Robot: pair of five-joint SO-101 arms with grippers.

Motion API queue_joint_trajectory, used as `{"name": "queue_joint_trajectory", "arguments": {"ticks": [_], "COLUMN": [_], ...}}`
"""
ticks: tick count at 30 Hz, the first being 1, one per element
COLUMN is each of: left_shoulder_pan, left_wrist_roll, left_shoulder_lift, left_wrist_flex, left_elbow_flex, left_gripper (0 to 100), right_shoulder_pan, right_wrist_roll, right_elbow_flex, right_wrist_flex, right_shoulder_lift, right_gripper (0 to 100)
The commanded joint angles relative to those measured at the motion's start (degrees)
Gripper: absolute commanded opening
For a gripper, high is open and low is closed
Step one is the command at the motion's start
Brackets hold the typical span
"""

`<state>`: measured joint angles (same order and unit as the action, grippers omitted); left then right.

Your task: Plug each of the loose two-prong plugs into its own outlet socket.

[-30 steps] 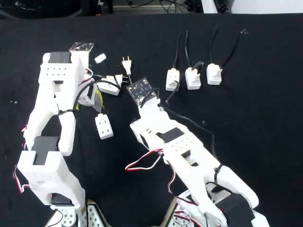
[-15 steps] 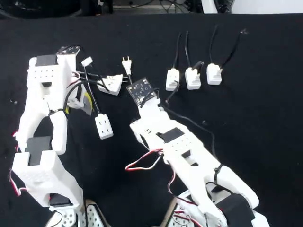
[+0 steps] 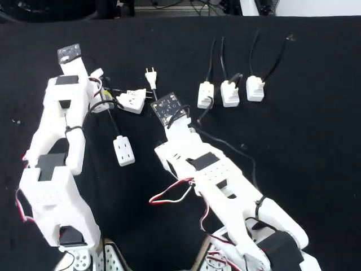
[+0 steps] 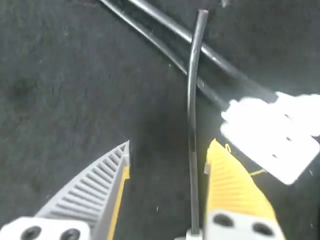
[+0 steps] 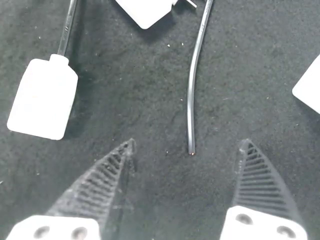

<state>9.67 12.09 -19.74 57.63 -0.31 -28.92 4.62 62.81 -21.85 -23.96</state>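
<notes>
I judge the step to be grasping a loose piece. The left gripper (image 4: 170, 145) is open astride a black cord (image 4: 191, 100), with a white socket (image 4: 272, 137) just beside it; closing should catch the cord. The plug (image 3: 150, 73) lies unplugged on the surface (image 3: 316, 169). The right gripper (image 5: 187, 144) is open over a cord end (image 5: 189, 135). Crossing cords may snag

The left arm (image 3: 59, 113) has swung left and farther up the table (image 3: 316, 141), and the small white connector (image 3: 97, 73) beside it has shifted left too.
</notes>
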Motion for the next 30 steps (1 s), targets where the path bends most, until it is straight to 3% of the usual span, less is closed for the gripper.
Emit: {"name": "queue_joint_trajectory", "arguments": {"ticks": [1, 8, 14, 25, 30], "left_shoulder_pan": [-1.0, 0.9, 3.2, 9.9, 12.8], "left_wrist_roll": [1.7, 2.1, 7.2, 7.1, 4.9], "left_shoulder_lift": [-2.2, -3.9, -3.0, -2.8, -2.8], "left_wrist_flex": [-5.5, -6.7, 0.6, 14.9, 21.7], "left_elbow_flex": [-1.3, -0.7, -0.2, 1.1, 1.2], "left_gripper": [25, 24, 9, 9, 15], "right_shoulder_pan": [-0.4, -0.4, -0.4, -0.4, -0.5], "right_wrist_roll": [-0.1, -0.1, 0.0, 0.0, 0.0], "right_elbow_flex": [-0.7, -0.8, -0.8, -0.8, -0.8], "right_wrist_flex": [1.1, 1.1, 1.1, 1.1, 1.1], "right_shoulder_lift": [0.0, 0.0, -0.1, -0.1, -0.1], "right_gripper": [29.6, 29.6, 29.6, 29.6, 29.6]}}
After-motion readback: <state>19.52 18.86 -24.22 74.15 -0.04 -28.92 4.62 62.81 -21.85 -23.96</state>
